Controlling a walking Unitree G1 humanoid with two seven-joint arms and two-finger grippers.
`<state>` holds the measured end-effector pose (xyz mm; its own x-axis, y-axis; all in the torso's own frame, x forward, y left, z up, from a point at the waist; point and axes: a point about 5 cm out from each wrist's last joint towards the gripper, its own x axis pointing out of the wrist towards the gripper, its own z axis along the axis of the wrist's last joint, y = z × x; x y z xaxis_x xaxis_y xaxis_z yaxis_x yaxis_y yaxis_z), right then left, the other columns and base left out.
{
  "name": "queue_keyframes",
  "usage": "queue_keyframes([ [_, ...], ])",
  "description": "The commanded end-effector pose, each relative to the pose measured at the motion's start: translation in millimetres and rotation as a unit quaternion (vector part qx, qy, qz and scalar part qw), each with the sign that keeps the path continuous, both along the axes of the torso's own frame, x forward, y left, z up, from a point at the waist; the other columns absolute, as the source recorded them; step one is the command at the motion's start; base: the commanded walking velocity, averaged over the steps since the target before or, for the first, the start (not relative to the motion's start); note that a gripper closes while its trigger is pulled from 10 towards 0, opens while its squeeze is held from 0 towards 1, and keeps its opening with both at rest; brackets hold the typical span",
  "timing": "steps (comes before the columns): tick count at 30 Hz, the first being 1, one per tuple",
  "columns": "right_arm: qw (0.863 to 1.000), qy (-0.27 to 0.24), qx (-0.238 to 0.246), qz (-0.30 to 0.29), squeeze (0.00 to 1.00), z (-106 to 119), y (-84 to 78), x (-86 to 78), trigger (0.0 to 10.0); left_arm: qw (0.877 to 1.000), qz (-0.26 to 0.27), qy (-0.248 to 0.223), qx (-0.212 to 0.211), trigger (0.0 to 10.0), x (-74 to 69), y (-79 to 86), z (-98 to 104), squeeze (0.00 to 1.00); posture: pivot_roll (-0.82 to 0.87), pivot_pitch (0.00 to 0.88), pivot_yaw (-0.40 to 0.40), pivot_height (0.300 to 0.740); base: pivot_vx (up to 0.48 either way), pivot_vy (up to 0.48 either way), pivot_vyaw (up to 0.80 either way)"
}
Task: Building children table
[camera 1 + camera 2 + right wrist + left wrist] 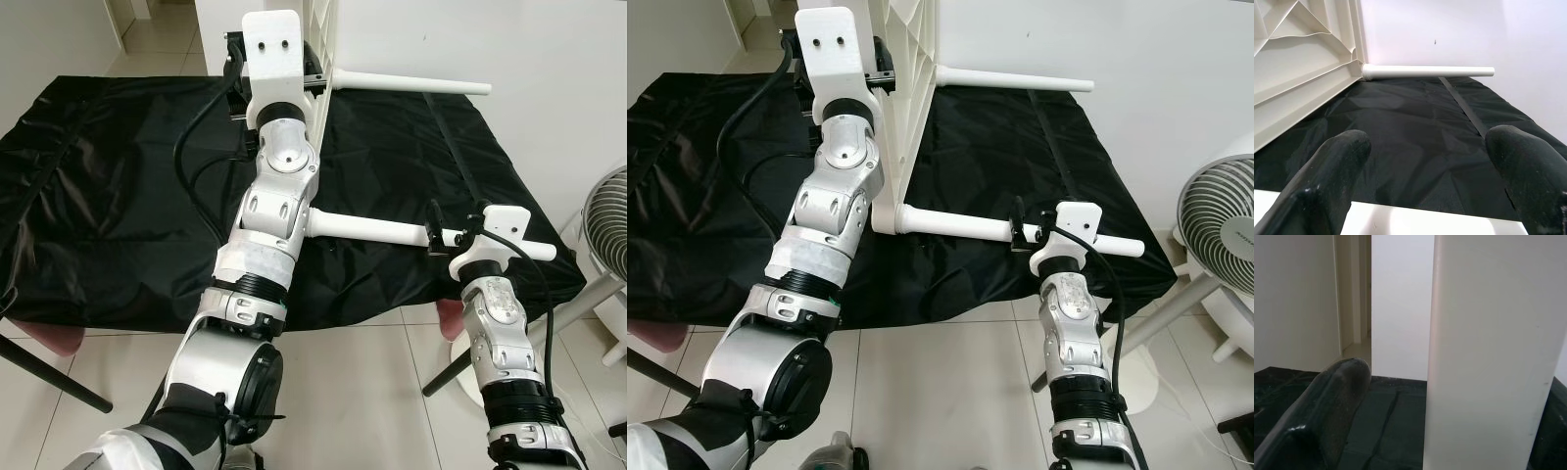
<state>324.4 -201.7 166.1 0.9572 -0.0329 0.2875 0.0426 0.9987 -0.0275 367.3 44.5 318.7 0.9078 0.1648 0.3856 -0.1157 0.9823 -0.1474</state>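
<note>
Right eye view: left gripper [884, 78] upper left open at white ribbed plastic tabletop [909, 108], right gripper [1020, 233] centre spread above white tubular leg [1009, 230]; tabletop may tip if bumped.

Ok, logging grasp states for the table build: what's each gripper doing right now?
Left gripper: open at the upright white tabletop.
Right gripper: open, fingers above the near table leg.

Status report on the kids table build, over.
Left gripper against the upright white tabletop. Right gripper open, above the near leg. Far leg attached. White fan stands close on the right.
</note>
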Motion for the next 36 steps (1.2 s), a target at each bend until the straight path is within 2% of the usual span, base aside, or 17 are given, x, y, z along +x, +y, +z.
queue_keyframes([
  [1, 1.000, 0.007, 0.004, -0.003, 0.00, -3, -1.4, 0.0, 10.0, 0.998, -0.039, 0.049, -0.025, 10.0, -7.3, -28.1, -24, 0.00, 0.07, 0.128, -0.038, 0.740, 0.000, 0.000, 0.00],
  [3, 1.000, 0.007, 0.004, -0.003, 0.00, -3, -1.4, 0.0, 10.0, 0.998, -0.039, 0.049, -0.025, 10.0, -7.3, -28.1, -24, 0.00, 0.07, 0.128, -0.038, 0.740, 0.000, 0.000, 0.00],
  [4, 1.000, 0.007, 0.004, -0.004, 0.00, -3, -1.4, -0.1, 10.0, 0.998, -0.034, 0.043, -0.033, 10.0, -6.6, -25.7, -21, 0.00, 0.06, 0.000, 0.000, 0.740, 0.000, 0.000, 0.00],
  [6, 1.000, 0.007, 0.004, -0.004, 0.00, -3, -1.4, -0.1, 10.0, 0.998, -0.034, 0.043, -0.033, 10.0, -6.6, -25.7, -21, 0.00, 0.06, 0.000, 0.000, 0.740, 0.000, 0.000, 0.00],
  [8, 1.000, 0.008, 0.007, -0.004, 0.00, -5, -0.6, -1.5, 10.0, 0.990, -0.133, 0.047, 0.020, 10.0, -11.0, -54.6, -28, 0.00, 0.09, 0.000, 0.000, 0.740, 0.000, 0.000, 0.00],
  [9, 1.000, 0.008, 0.008, -0.004, 0.00, -5, -0.3, -1.8, 10.0, 0.985, -0.163, 0.050, 0.037, 10.0, -13.1, -63.3, -32, 0.00, 0.09, 0.000, 0.000, 0.740, 0.000, 0.000, 0.00],
  [11, 1.000, 0.008, 0.008, -0.004, 0.00, -5, -0.2, -2.0, 10.0, 0.982, -0.178, 0.052, 0.046, 10.0, -14.4, -67.6, -34, 0.00, 0.09, 0.000, 0.000, 0.740, 0.000, 0.000, 0.00],
  [27, 1.000, 0.008, 0.008, -0.005, 0.00, -5, 0.1, -1.3, 10.0, 0.980, -0.183, 0.051, 0.053, 10.0, -15.8, -68.5, -35, 0.00, 0.09, 0.000, 0.000, 0.740, 0.000, 0.000, 0.00],
  [35, 1.000, 0.007, 0.009, -0.004, 0.00, -5, 1.0, -1.8, 10.0, 0.978, -0.190, 0.049, 0.067, 10.0, -16.2, -62.3, -40, 0.00, 0.09, 0.000, 0.000, 0.740, 0.000, 0.000, 0.00],
  [36, 1.000, 0.007, 0.009, -0.004, 0.00, -5, 1.1, -2.2, 10.0, 0.978, -0.188, 0.048, 0.075, 10.0, -16.6, -53.9, -45, 0.00, 0.09, 0.125, -0.028, 0.740, 0.000, 0.000, 0.00],
])
